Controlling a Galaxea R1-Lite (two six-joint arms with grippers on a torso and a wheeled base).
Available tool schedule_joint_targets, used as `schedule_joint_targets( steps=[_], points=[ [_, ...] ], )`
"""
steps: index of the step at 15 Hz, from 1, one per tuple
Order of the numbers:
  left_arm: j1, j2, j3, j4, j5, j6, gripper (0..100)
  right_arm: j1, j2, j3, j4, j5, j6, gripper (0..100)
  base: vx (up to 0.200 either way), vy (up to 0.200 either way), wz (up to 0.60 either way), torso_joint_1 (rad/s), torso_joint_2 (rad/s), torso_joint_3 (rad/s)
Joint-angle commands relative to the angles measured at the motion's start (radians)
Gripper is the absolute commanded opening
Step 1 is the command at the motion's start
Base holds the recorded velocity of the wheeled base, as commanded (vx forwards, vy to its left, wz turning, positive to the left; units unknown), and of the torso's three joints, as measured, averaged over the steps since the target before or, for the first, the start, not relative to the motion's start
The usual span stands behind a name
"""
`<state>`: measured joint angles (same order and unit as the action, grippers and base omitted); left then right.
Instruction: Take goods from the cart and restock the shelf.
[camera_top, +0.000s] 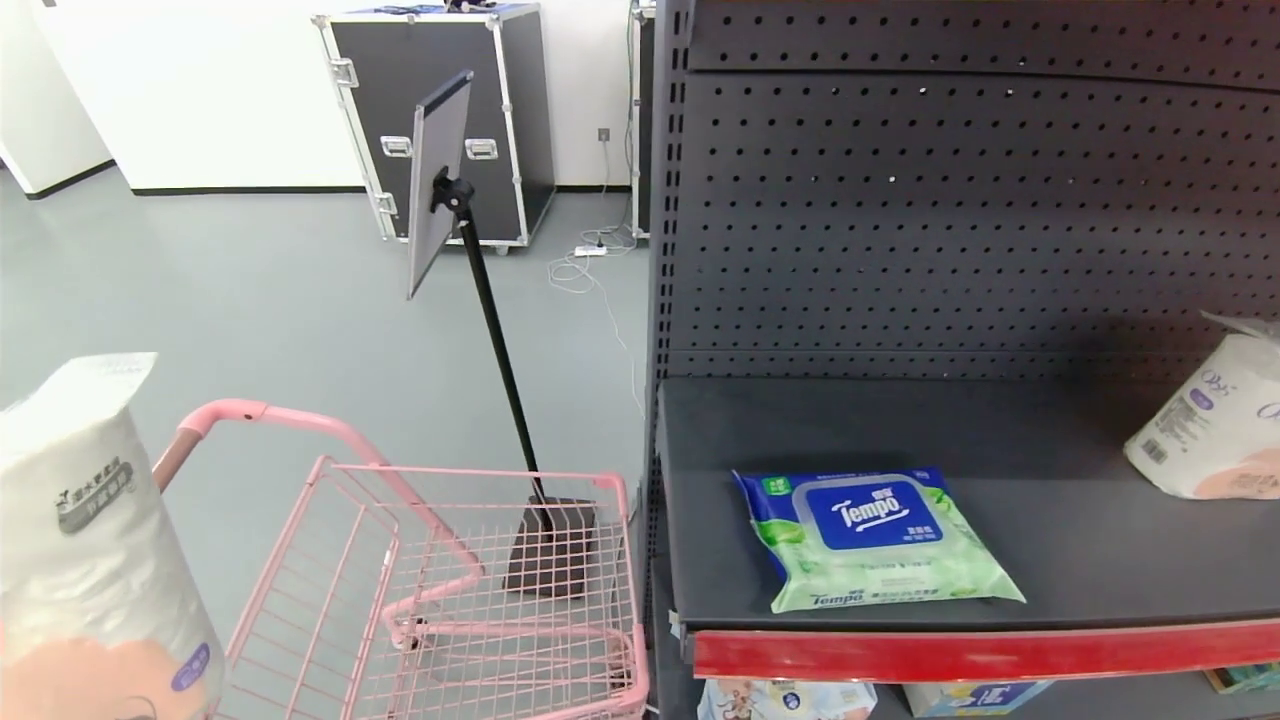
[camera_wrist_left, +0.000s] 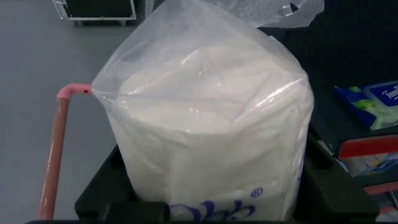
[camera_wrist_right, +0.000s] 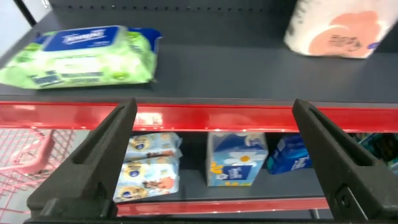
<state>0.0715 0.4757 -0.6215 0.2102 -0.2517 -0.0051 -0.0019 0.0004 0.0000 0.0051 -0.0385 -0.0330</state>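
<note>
The left gripper has its fingers clamped on either side of a bagged pack of tissue rolls, held up near the handle of the pink cart. The pack looks light and squashy and its loose bag slippery, so a hold across the firm body seems safer than the slack top. The right gripper has its fingers spread on nothing, facing the shelf. On the shelf lie a pack of wet wipes and, farther right, another tissue pack.
</note>
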Motion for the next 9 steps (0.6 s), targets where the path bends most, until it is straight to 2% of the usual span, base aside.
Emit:
schedule_joint_targets(
  steps=[1,5,9],
  points=[
    [0.001,0.003,0.000,0.000,0.000,0.001,0,0.000,0.001,0.000,-0.001,0.000,-0.001,100,0.000,-0.200,0.00,-0.002,0.00,0.002],
    [0.001,0.009,0.000,-0.006,0.000,0.008,0,0.000,0.001,0.000,-0.001,0.002,0.001,100,0.000,-0.200,0.00,0.004,0.00,0.001],
    [0.001,0.041,0.022,-0.052,0.000,0.016,0,0.000,0.001,0.000,-0.001,0.002,-0.001,100,0.000,-0.200,0.00,0.005,0.00,0.004]
  ],
)
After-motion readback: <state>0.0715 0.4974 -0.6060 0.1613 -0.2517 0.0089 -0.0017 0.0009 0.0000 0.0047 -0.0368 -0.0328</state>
